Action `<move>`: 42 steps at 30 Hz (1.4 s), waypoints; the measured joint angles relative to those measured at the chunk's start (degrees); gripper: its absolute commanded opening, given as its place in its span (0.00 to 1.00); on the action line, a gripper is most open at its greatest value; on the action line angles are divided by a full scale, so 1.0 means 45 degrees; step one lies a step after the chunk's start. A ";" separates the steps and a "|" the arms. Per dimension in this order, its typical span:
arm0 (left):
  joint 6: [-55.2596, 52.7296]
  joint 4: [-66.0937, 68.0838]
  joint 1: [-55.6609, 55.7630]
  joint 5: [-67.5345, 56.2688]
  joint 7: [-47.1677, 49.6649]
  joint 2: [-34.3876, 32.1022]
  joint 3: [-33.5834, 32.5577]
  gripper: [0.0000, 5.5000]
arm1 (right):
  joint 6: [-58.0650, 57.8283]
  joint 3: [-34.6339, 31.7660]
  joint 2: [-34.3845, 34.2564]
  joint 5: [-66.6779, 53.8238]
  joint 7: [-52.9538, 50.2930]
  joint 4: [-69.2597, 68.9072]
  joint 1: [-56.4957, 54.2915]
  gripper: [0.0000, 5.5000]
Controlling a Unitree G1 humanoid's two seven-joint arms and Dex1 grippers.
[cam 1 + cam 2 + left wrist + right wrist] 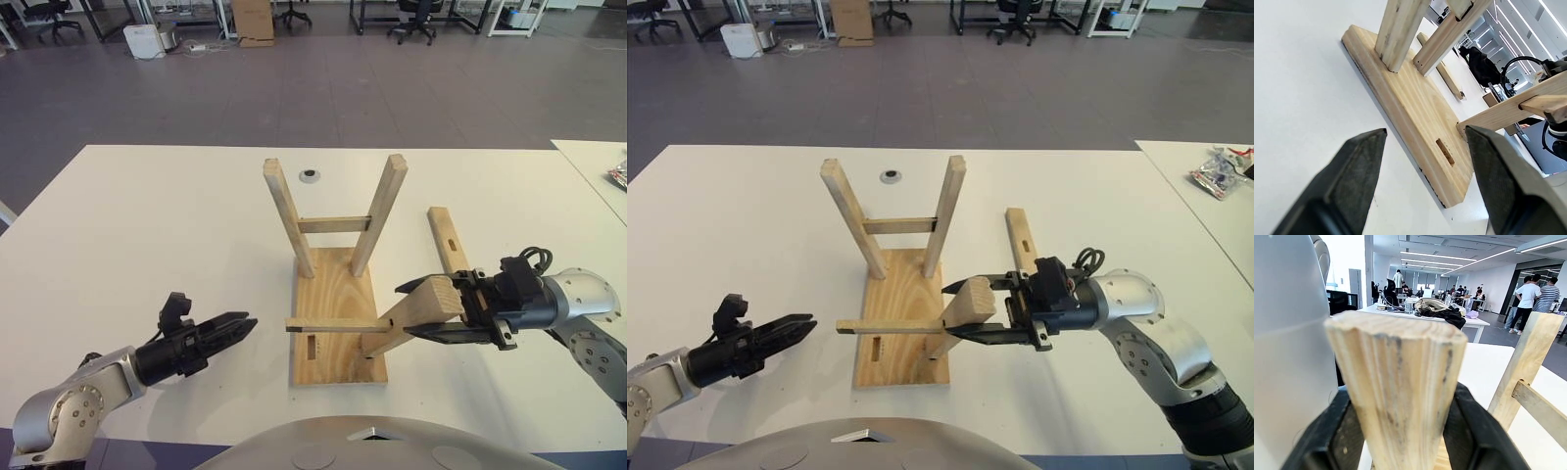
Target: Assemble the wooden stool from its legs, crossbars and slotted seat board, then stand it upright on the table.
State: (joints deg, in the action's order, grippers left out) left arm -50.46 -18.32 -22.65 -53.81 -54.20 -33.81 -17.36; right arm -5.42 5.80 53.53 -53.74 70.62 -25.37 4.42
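Right tool (pixel 419 311): jaws closed across the thick upper end of a tilted wooden leg (pixel 438 301), one finger above and one below. The leg slants down to the near right corner of the seat board (pixel 333 284); whether its foot sits in a slot cannot be told. Crossbar (pixel 333 324): joined to this held leg, running level across the board, with its free end over the board's left edge. Left tool (pixel 235 330): jaws parted, holding nothing, low over the desk (pixel 147 225) just left of the board's near end and pointing towards it. Seat board: flat on the desk, midway between the left and right edges, an open slot (pixel 312 345) near its near left corner. Two splayed legs (pixel 289 217) (pixel 379 213) stand on its far end, joined by a short crossbar (pixel 333 224). Loose slotted leg (pixel 446 235): flat on the desk just right of the board. Small dark round fitting (pixel 310 175): near the far edge.
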 measured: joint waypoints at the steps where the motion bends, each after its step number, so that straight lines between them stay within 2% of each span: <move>1: 0.0000 -0.0001 -0.0083 0.0000 0.0020 0.0024 0.0000 0.54 | 0.0000 0.0004 0.0000 0.0000 -0.0001 0.0005 -0.0006 0.37; 4: 0.0000 -0.0023 -0.0348 0.0000 0.0212 0.0240 0.0003 0.54 | -0.0002 0.0104 0.0055 -0.0004 -0.0043 0.0029 -0.0136 0.37; 5: 0.0001 -0.0042 -0.0374 0.0000 0.0259 0.0338 0.0003 0.54 | -0.0106 0.0184 0.0119 -0.0005 -0.0119 0.0041 -0.0321 0.44; 6: 0.0006 -0.0096 -0.0399 0.0000 0.0275 0.0437 0.0009 0.54 | -0.0267 0.0248 0.0232 0.0015 -0.0221 0.0051 -0.0495 0.46; 8: 0.0257 -0.0567 -0.0672 0.0003 0.0670 0.0777 0.0045 0.54 | -0.3439 0.2224 0.1403 0.3244 -0.0991 0.1884 -0.0097 0.54; 9: 0.0383 -0.0691 -0.0840 0.0011 0.0802 0.0987 0.0064 0.54 | -0.4167 0.2566 0.1585 0.3950 -0.1205 0.2544 0.0022 0.56; 14: 0.0878 -0.0971 -0.1349 0.0091 0.1158 0.1511 0.0331 0.54 | -0.4775 0.2449 0.1449 0.4801 -0.0824 0.2966 -0.0859 0.77; 17: 0.1224 -0.1017 -0.1606 0.0116 0.1268 0.1735 0.0426 0.54 | -0.4789 0.1967 0.1142 0.5442 -0.1372 0.3659 -0.1126 0.77; 22: 0.2039 -0.0845 -0.1824 0.0600 0.1409 0.2134 0.0722 0.54 | -0.5272 -0.0490 -0.0896 0.6117 -0.5388 0.5627 -0.2904 0.77; 26: 0.2653 -0.0696 -0.1805 0.0963 0.1767 0.2612 0.0987 0.54 | -0.5663 -0.1377 -0.2643 0.7458 -0.9102 0.6288 -0.3829 0.77; 28: 0.2785 -0.0691 -0.1801 0.1007 0.1805 0.2753 0.1091 0.54 | -0.6362 -0.1677 -0.3510 0.7780 -1.0469 0.6308 -0.3774 0.77; 32: 0.3012 -0.0692 -0.1840 0.1031 0.1815 0.2859 0.1225 0.54 | -0.8715 -0.1989 -0.4731 0.7497 -1.1607 0.5451 -0.2252 0.77; 37: 0.3026 -0.0697 -0.1819 0.1037 0.1867 0.2853 0.1302 0.54 | -1.0047 -0.2643 -0.5137 0.7501 -1.2278 0.4895 -0.2104 0.62; 42: 0.3586 -0.0674 -0.1524 0.1343 0.2254 0.2834 0.1045 0.54 | -0.9409 -0.2593 -0.5037 0.8155 -1.2439 0.5124 -0.2023 0.46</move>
State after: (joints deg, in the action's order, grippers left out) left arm -34.32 -21.35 -29.51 -47.77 -44.06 -21.05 -12.66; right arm -47.76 -5.87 30.87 -17.04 14.65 -2.31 -4.69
